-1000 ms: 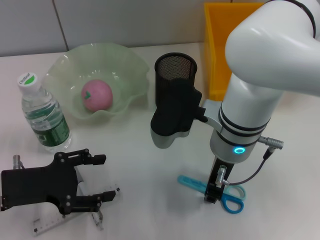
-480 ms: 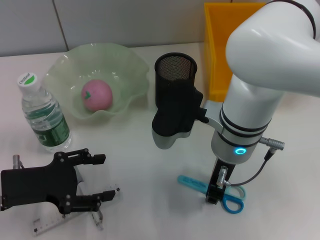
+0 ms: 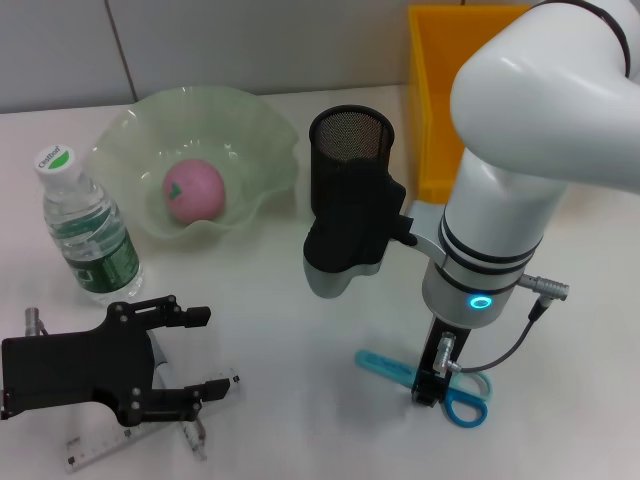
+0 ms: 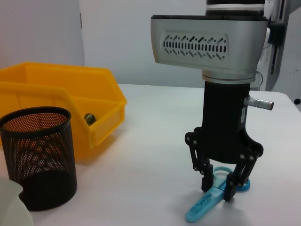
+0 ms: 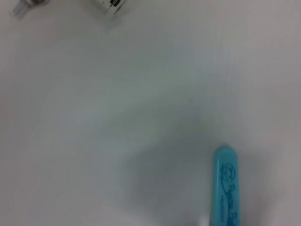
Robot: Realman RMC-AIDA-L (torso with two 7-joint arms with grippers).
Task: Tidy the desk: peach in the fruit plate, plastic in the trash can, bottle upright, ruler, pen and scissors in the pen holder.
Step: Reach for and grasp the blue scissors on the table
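Note:
My right gripper (image 3: pixel 428 392) points straight down at the front right. In the left wrist view its fingers (image 4: pixel 229 190) are closed on either side of the blue scissors (image 4: pixel 207 203), which lie flat on the table (image 3: pixel 300 340). The scissors also show in the head view (image 3: pixel 465 403) and the right wrist view (image 5: pixel 226 188). My left gripper (image 3: pixel 205 353) is open and low over the clear ruler (image 3: pixel 90 452) at the front left. The pink peach (image 3: pixel 194 190) lies in the green fruit plate (image 3: pixel 255 120). The bottle (image 3: pixel 88 235) stands upright. The black mesh pen holder (image 3: pixel 350 160) stands mid-table.
A yellow bin (image 3: pixel 432 100) stands at the back right, beside the pen holder, with a small object (image 4: pixel 89 118) inside. A thin pen-like item (image 3: pixel 196 438) lies by the ruler under my left gripper.
The right gripper has closed a little more on the scissors. Nothing else has moved.

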